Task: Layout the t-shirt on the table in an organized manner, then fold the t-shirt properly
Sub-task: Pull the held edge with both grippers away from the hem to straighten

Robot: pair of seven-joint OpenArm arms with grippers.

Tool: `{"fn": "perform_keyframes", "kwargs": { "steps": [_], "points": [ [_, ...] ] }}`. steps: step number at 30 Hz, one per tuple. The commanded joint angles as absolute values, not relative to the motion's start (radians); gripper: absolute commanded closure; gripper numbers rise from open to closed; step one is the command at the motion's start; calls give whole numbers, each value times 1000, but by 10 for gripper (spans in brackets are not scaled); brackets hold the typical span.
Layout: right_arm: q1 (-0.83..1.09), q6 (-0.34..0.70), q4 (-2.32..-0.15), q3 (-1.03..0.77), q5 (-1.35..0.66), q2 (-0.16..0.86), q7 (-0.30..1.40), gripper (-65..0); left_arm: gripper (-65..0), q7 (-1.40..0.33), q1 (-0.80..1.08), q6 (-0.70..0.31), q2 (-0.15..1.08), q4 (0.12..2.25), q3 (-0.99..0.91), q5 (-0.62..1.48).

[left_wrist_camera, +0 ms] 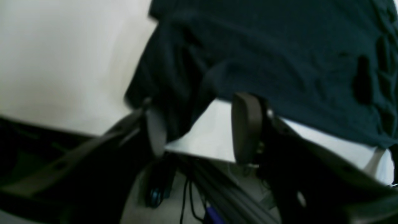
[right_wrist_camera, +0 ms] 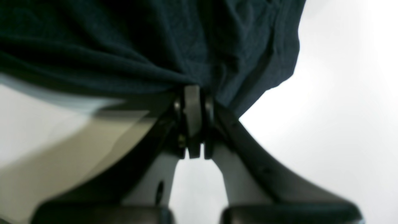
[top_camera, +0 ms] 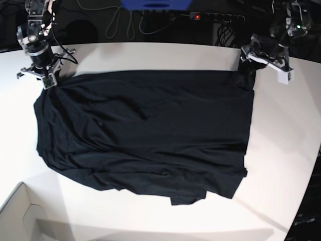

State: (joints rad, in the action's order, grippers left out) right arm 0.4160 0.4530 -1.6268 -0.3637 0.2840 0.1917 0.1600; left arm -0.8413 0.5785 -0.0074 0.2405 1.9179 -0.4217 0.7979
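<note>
The black t-shirt (top_camera: 145,130) lies spread and wrinkled across the white table (top_camera: 281,150), its near hem bunched. My right gripper (top_camera: 48,80) stands at the shirt's far left corner. In the right wrist view it (right_wrist_camera: 193,93) is shut on a pinch of the dark fabric (right_wrist_camera: 124,40). My left gripper (top_camera: 247,63) is at the shirt's far right corner. In the left wrist view it (left_wrist_camera: 200,130) is open, its fingers (left_wrist_camera: 247,127) wide apart. The shirt's edge (left_wrist_camera: 279,56) drapes loosely just beyond and between the fingers over the table (left_wrist_camera: 62,62).
A pale cardboard box corner (top_camera: 20,221) sits at the near left. A power strip (top_camera: 215,17) and cables lie behind the table's far edge, beside a blue object (top_camera: 155,4). The table's edge curves away at the right.
</note>
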Motion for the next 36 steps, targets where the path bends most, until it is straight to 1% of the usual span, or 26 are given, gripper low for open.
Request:
{"fn": "perform_keyframes", "kwargs": {
  "steps": [1,8,11,16,19,21,24,27,30,36],
  "points": [
    [414,446,-1643,-392,278,205,143,0,-336,-832,591,-7,251,1937,-446,820],
    [409,446,-1643,-443,278,185,145,0,-337,-832,591,-7,249,1937,-581,823],
    [414,446,-1641,-443,278,185,145,0,-337,-831,549,-7,248,1936,-628,825],
    [418,446,-1641,-441,278,183,145,0,-337,-831,460,-7,239,1928,-624,825],
    [418,446,-1641,-441,282,186,145,0,-337,-831,401,-5,206,1922,-575,812],
    [418,446,-1641,-441,282,186,145,-4,-337,-831,372,-5,200,1882,-533,812],
    [421,446,-1641,-443,282,185,145,-31,-337,-831,312,-2,202,1794,-450,812],
    [444,446,-1647,-441,282,182,145,-30,-334,-823,265,-2,205,1687,-406,812],
    [443,446,-1644,-441,282,160,143,-30,-334,-828,213,-2,202,1590,-401,812],
    [438,446,-1646,-443,282,156,145,-35,-334,-820,153,-4,211,1438,-401,812]
  ]
}}
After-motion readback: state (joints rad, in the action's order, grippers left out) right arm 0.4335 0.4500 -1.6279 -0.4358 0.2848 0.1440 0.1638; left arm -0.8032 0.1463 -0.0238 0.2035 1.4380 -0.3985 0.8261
